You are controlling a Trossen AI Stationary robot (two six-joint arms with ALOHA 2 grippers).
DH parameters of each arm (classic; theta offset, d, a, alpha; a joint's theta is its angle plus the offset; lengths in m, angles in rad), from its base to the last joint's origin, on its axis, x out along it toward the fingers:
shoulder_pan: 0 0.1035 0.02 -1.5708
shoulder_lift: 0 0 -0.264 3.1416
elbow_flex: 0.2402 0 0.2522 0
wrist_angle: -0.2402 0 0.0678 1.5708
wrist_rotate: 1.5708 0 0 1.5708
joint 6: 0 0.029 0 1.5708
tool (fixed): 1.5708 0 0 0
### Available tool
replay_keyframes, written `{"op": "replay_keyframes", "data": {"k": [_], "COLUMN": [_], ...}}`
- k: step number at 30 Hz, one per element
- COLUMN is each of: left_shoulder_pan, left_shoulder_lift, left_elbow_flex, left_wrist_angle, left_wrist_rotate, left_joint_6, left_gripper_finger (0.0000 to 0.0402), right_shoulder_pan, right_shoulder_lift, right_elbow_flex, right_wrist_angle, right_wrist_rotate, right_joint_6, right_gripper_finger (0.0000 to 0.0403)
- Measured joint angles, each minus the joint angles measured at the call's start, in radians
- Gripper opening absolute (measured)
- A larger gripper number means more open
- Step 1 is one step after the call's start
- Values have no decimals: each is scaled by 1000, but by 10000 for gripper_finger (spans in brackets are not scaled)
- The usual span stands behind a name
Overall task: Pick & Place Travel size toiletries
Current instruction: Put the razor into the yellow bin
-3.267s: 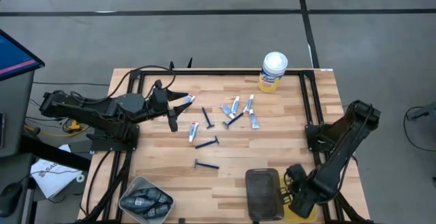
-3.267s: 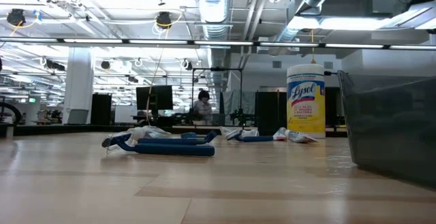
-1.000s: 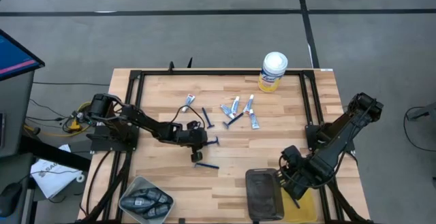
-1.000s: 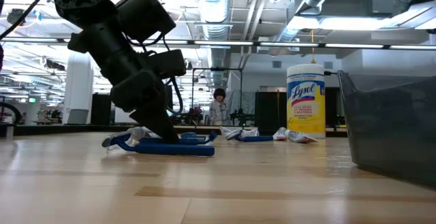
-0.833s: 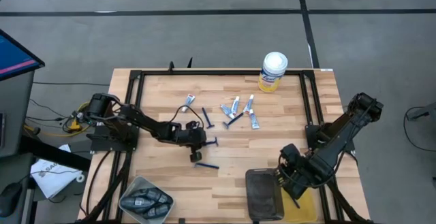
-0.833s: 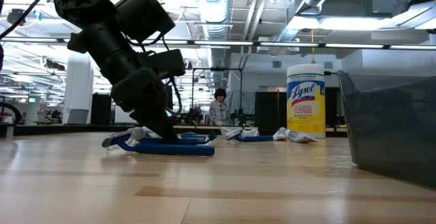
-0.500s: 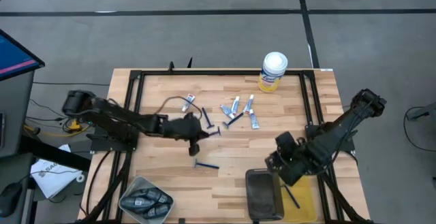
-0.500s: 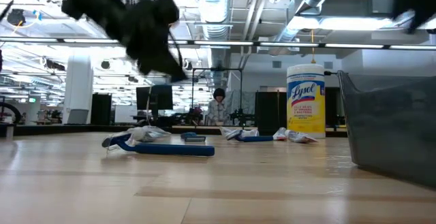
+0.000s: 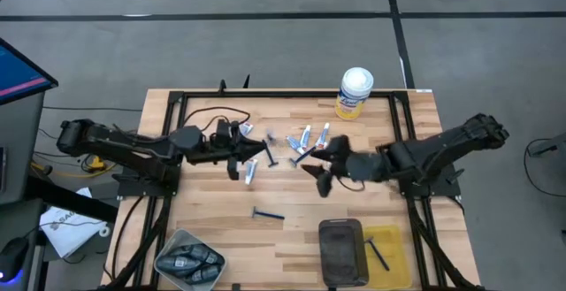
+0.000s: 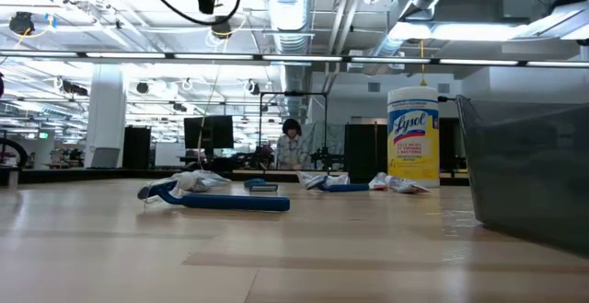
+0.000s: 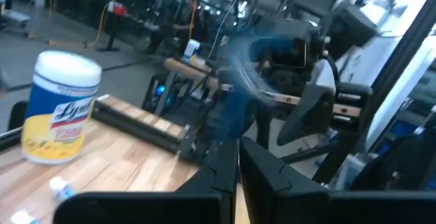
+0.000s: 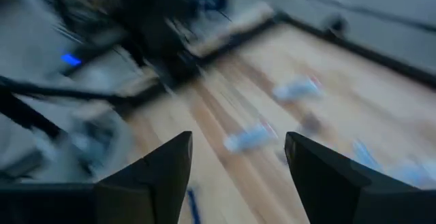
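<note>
While a few white tubes [image 9: 306, 137] and two blue razors [image 9: 270, 153] lie scattered near the table's centre toward twelve o'clock, another razor [image 9: 267, 214] lies alone toward six o'clock, and one more [image 9: 378, 256] lies on the yellow pad [image 9: 392, 242] at about five o'clock. The left gripper [image 9: 232, 161] hangs over the table left of the cluster, at about ten o'clock, its fingers pressed together; whether they pinch anything I cannot tell. The right gripper [image 9: 320, 172] hovers just right of the cluster, fingers [image 12: 146, 178] spread wide and holding nothing. A yellow canister [image 9: 355, 93] stands at one o'clock; a dark tray [image 9: 342, 251] sits at six o'clock beside the pad.
</note>
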Motion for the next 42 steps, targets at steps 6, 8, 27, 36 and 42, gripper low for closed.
{"op": "replay_keyframes", "data": {"k": [6, 8, 27, 36, 42], "left_shoulder_pan": [-17, -21, -74, -264, -258], "left_shoulder_lift": [8, 6, 49, 325, 481], "left_elbow_flex": [0, 0, 1, 1, -1], "left_wrist_angle": [33, 37, -454, -475, -311], "left_wrist_rotate": [0, 0, 255, 251, 273], "left_joint_6": [1, 4, 76, 230, 241], "left_gripper_finger": [1, 1, 66, 187, 210], "right_shoulder_pan": [-126, -153, -25, 25, 29], "right_shoulder_lift": [51, 59, -57, -40, -33], "right_elbow_flex": [0, 0, -1, -1, -1], "right_wrist_angle": [341, 358, -10, -86, -90], "right_wrist_rotate": [-163, -210, -352, -320, -319], "right_joint_6": [-196, -206, -53, 19, 34], "right_gripper_finger": [227, 226, 225, 225, 225]}}
